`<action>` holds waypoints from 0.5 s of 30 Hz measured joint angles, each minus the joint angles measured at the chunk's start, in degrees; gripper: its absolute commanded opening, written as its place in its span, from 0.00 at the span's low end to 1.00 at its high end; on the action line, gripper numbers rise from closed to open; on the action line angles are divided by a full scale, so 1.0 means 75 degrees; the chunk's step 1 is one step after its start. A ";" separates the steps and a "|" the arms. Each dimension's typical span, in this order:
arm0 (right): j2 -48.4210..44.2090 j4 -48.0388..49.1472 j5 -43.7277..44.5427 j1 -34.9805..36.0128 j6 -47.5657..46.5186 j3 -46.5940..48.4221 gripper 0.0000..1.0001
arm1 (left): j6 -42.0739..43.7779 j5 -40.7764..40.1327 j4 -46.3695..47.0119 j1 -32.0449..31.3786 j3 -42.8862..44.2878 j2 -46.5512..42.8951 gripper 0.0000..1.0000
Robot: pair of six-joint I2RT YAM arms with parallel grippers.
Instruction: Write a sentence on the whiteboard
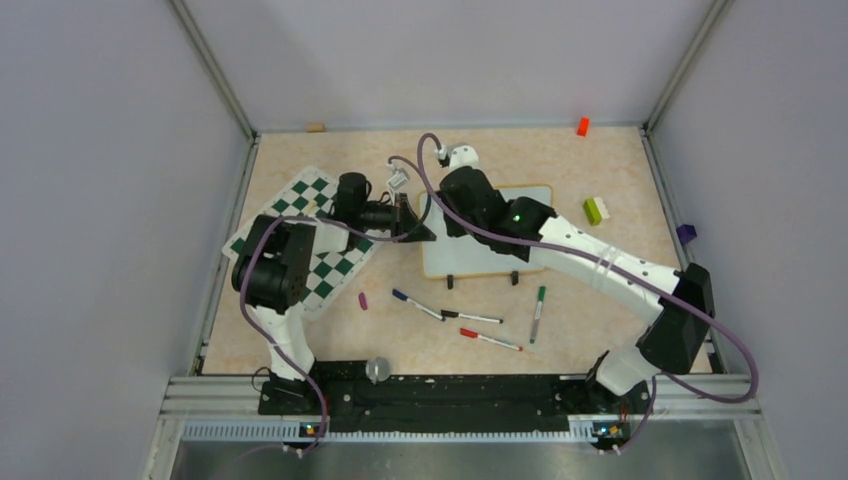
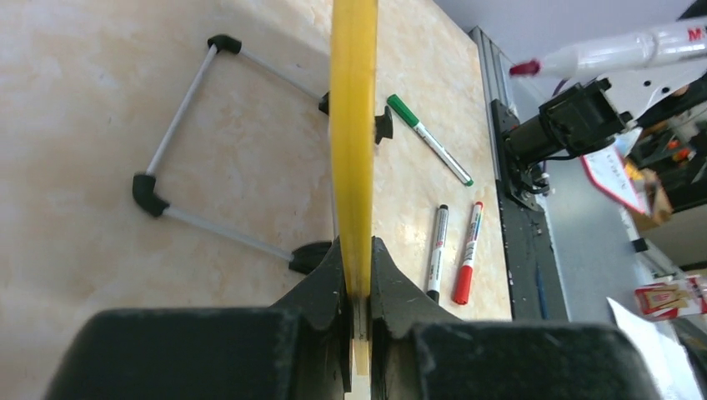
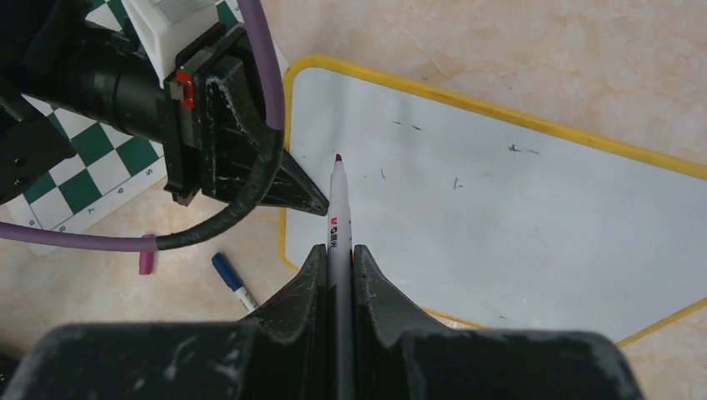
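- Left gripper (image 2: 357,254) pinches the whiteboard (image 3: 517,225) by its left edge; the board lies mid-table, long side running left-right.
- Right gripper (image 3: 338,258) grips a marker (image 3: 338,200), tip over the board's left end, blank surface stretching rightward.

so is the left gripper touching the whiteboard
Touching. The left wrist view shows the left gripper clamped on the whiteboard, both fingers pressed against its yellow edge.
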 measured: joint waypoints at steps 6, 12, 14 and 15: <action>-0.0382 0.0029 0.0122 0.0000 0.0003 -0.0248 0.00 | 0.1428 -0.0230 -0.1862 -0.0420 0.0749 -0.0143 0.00; -0.0501 0.0047 0.0195 0.0000 0.0000 -0.0248 0.00 | 0.1661 -0.0166 -0.2276 -0.0370 0.0749 -0.0143 0.00; -0.0501 0.0041 0.0195 0.0000 0.0003 -0.0248 0.00 | 0.1684 -0.0154 -0.2334 -0.0367 0.0769 -0.0143 0.00; -0.0501 0.0047 0.0195 0.0000 0.0003 -0.0248 0.00 | 0.1696 -0.0149 -0.2361 -0.0367 0.0775 -0.0143 0.00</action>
